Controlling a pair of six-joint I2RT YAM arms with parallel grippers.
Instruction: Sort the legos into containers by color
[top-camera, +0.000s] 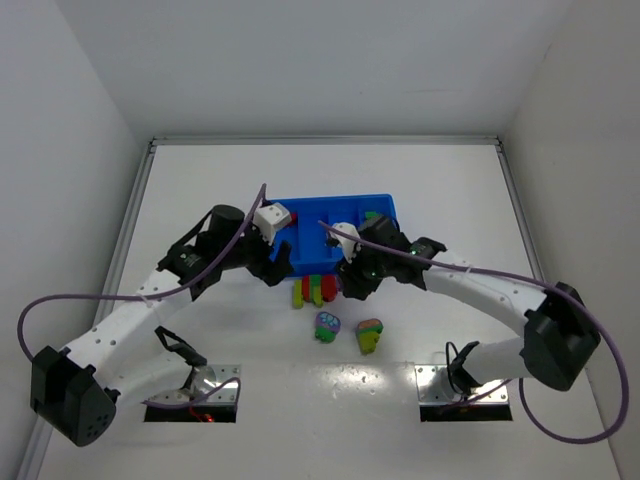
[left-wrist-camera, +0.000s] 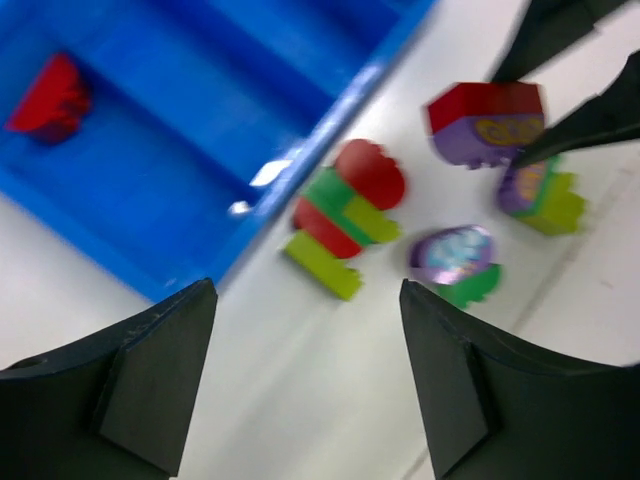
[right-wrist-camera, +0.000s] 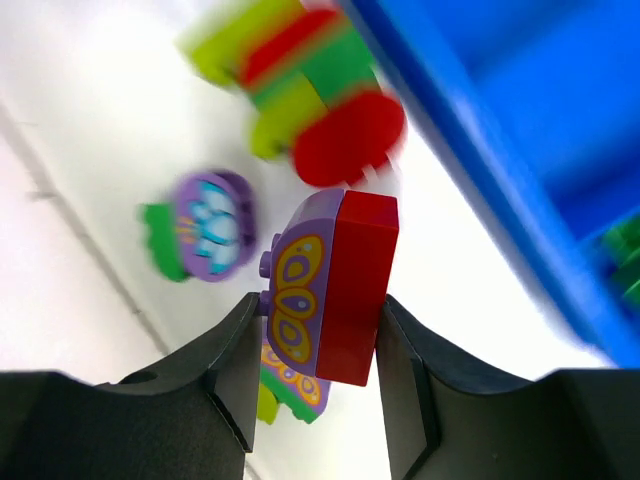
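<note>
My right gripper (right-wrist-camera: 320, 310) is shut on a purple butterfly-print brick joined to a red brick (right-wrist-camera: 330, 280), just in front of the blue tray's near wall (right-wrist-camera: 470, 150). That same pair (left-wrist-camera: 485, 122) also shows in the left wrist view. On the table lie a red, green and yellow-green cluster (top-camera: 313, 290), a purple-on-green piece (top-camera: 327, 326) and another purple-and-green piece (top-camera: 369, 334). Over the tray's (top-camera: 340, 199) near left corner, my left gripper (left-wrist-camera: 305, 300) hangs open with only bare table between its fingers. One red lego (left-wrist-camera: 50, 95) sits in a tray compartment and a green one (top-camera: 372, 215) in another.
White walls stand close on three sides, with a metal strip (top-camera: 130, 215) along the table's left edge. Purple cables (top-camera: 60, 300) loop out from both arms. Both arms crowd the tray's near wall.
</note>
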